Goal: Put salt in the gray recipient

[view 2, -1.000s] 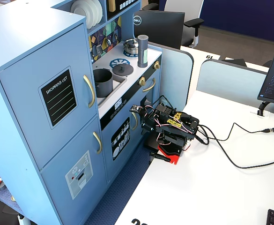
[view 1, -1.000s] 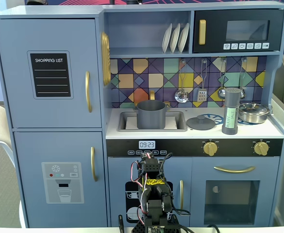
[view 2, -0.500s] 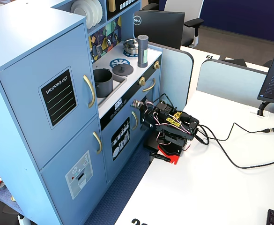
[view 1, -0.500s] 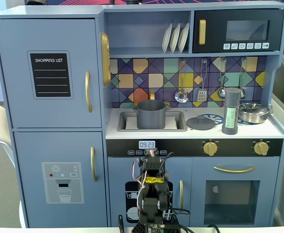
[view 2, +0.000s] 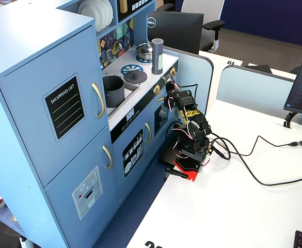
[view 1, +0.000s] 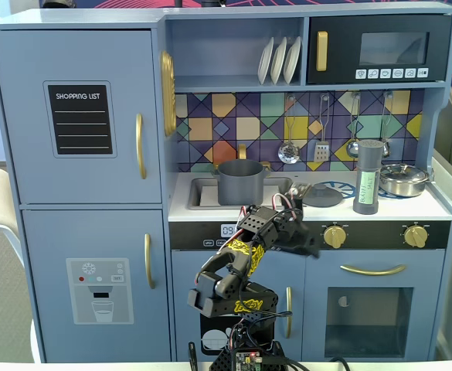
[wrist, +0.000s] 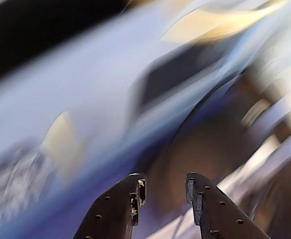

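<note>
— Salt shaker (view 1: 368, 177) location?
— Upright on the counter, right of the lid (view 1: 323, 195); pot (view 1: 239, 182) sits in the sink.
— Gripper (wrist: 163, 191)?
— Jaws slightly apart, empty, in front of the counter edge.

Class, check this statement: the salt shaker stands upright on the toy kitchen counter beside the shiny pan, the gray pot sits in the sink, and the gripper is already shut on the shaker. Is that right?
One part is wrong. The gripper holds nothing: the wrist view shows its jaws apart and empty. In a fixed view the salt shaker stands alone, upright beside the shiny pan, and the gray pot sits in the sink.
</note>
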